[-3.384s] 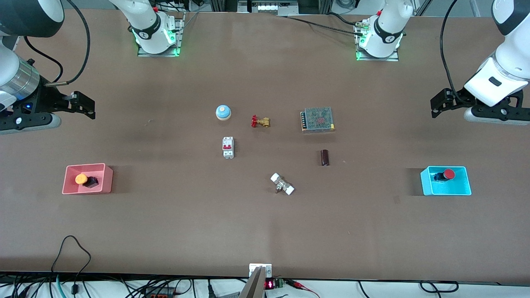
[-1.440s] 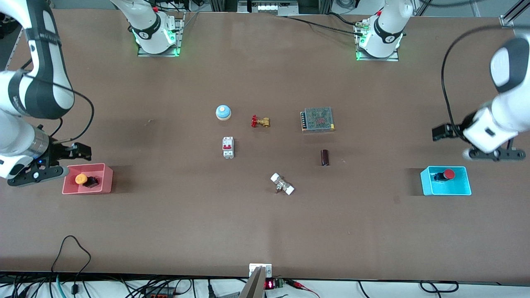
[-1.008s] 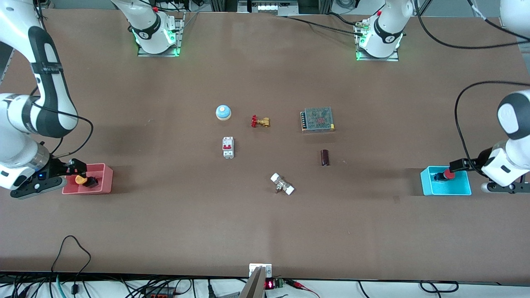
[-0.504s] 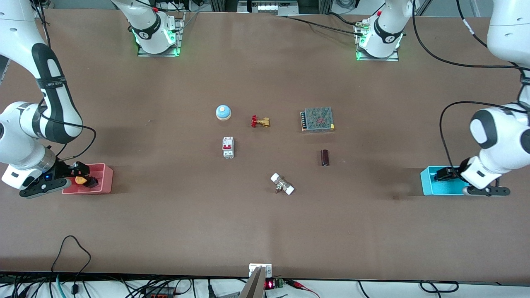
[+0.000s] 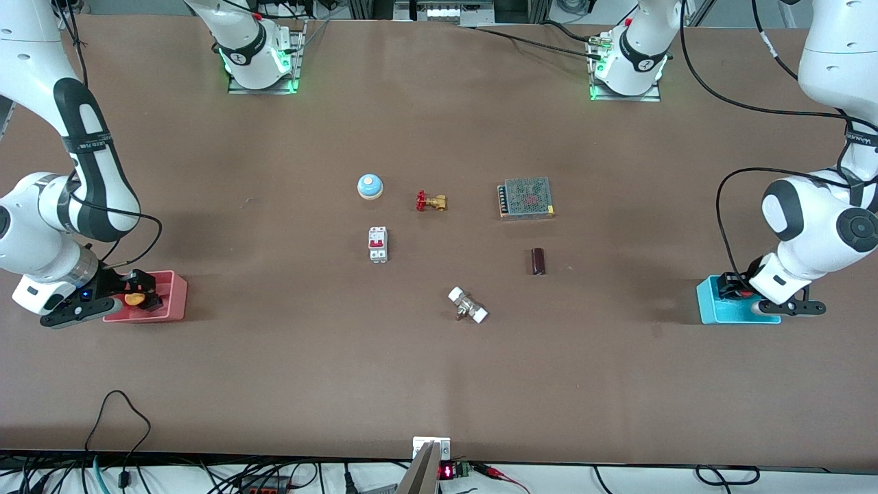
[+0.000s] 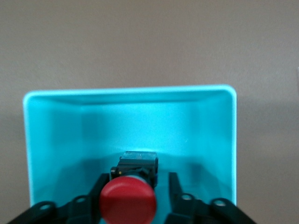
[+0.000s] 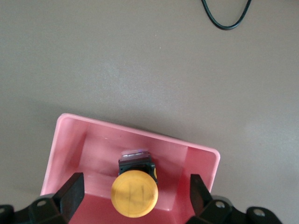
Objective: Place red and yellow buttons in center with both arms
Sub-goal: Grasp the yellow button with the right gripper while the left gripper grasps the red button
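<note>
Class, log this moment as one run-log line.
left gripper: open around red button, cyan bin | right gripper: open around yellow button, pink bin

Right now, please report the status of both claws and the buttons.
Left claw open, straddling red button in cyan bin. Right claw open around yellow button in pink bin. Neither gripped. Nothing blocking.

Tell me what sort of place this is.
Likely a robotics lab bench: two white arms bolted to a brown table, loose cables at its edge, and electrical parts such as a circuit breaker and power supply laid out.
</note>
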{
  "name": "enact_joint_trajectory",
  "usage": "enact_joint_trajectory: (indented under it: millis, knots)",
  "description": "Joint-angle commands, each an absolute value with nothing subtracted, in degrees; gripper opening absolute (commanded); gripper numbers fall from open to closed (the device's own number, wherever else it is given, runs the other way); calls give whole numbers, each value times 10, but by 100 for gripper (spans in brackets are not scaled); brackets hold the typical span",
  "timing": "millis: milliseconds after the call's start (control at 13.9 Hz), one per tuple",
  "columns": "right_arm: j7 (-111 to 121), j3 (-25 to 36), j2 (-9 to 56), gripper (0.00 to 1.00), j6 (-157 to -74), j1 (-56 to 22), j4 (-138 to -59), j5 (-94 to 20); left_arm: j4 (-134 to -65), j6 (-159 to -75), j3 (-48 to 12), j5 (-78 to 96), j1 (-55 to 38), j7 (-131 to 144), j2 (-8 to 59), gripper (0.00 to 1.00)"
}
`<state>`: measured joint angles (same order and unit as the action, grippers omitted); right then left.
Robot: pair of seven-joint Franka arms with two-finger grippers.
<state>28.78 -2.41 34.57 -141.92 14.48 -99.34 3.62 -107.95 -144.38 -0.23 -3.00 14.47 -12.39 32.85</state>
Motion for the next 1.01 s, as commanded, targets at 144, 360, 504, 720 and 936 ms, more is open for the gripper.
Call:
enact_joint_trajectory:
  millis: [144, 360, 504, 720, 936]
  knots:
    - [298, -33, 352, 99, -1428, 153, -998, 26, -1076, -1450, -6, -39, 149, -139, 314, 35]
    - [299, -33, 354, 88, -1428, 154, -998, 27, -1058, -1434, -6, -39, 149, -177, 280, 35]
    - [300, -33, 355, 72, -1428, 154, -998, 27, -1048, -1369, -11, -39, 144, -175, 235, 35]
    - [301, -33, 355, 55, -1428, 154, -998, 28, -1038, -1225, -47, -39, 134, -154, 191, 35]
    - [312, -33, 355, 38, -1428, 154, -998, 28, -1044, -1097, -125, -38, 134, -92, 177, 22]
